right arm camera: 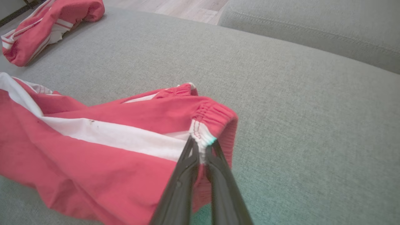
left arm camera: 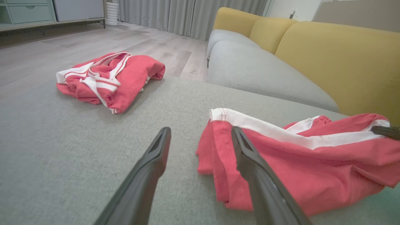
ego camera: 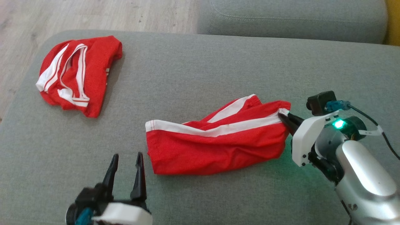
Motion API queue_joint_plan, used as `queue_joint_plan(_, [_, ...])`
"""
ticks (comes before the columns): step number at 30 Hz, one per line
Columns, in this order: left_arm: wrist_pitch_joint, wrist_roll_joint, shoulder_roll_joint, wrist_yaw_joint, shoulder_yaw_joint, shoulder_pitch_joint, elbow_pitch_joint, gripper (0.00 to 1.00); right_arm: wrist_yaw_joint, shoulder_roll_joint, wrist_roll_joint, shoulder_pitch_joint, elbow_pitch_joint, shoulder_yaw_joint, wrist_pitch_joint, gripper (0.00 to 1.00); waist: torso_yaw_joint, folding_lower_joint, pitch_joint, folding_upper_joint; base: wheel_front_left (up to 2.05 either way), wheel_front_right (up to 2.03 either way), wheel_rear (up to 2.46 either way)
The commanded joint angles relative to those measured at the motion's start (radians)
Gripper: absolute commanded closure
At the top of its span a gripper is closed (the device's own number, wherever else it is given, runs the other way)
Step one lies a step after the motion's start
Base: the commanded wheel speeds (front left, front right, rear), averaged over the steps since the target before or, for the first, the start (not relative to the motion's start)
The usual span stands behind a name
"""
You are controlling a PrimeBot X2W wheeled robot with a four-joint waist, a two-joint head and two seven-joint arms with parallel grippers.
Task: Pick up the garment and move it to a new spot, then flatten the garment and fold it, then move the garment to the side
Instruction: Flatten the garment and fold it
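There — right fingers [right arm camera: 179,187] pinch the garment [right arm camera: 93,168] edge.

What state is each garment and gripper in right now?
shorts: rumpled on the cushion, waistband corner pinched.
other red garment: bunched up at the cushion's far left, nothing touching it.
left gripper: open, empty, near the shorts' hem end.
right gripper: shut on the shorts' waistband.

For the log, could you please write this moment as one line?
right gripper: shut on garment waistband | left gripper: open, near garment's other end | other red garment: far left
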Motion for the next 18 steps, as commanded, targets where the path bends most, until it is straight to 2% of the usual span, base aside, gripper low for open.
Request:
queue_joint_plan(1, [0.004, 0.011, 0.011, 0.002, 0.024, -0.069, -0.041, 0.0, -0.001, -0.012, -0.006, -0.034, -0.043, 0.011, -0.015, 1.0, -0.004, -0.0001, -0.001, 0.0, 0.0, 0.0, 0.0])
queue_joint_plan(5, [0.062, 0.004, 0.001, -0.007, 0.007, -0.138, -0.045, 0.0, -0.001, -0.027, -0.013, -0.016, -0.077, 0.021, -0.034, 1.0, -0.015, -0.0001, 0.002, 0.0, 0.0, 0.0, 0.0])
queue_joint_plan(8, [0.165, -0.029, -0.018, -0.002, 0.0, -0.199, -0.009, 0.0, -0.001, -0.034, -0.021, 0.004, -0.105, 0.029, -0.039, 1.0, -0.025, -0.0001, 0.007, 0.0, 0.0, 0.0, 0.0])
queue_joint_plan(13, [0.364, -0.069, -0.017, 0.04, 0.008, -0.298, 0.081, 0.0, -0.001, -0.032, -0.036, 0.021, -0.133, 0.043, -0.038, 1.0, -0.045, -0.0001, 0.021, 0.0, 0.0, 0.0, 0.0])
queue_joint_plan(18, [0.461, -0.083, -0.011, 0.071, 0.017, -0.358, 0.111, 0.0, -0.001, -0.023, -0.043, 0.024, -0.142, 0.043, -0.041, 1.0, -0.054, -0.0001, 0.036, 0.0, 0.0, 0.0, 0.0])
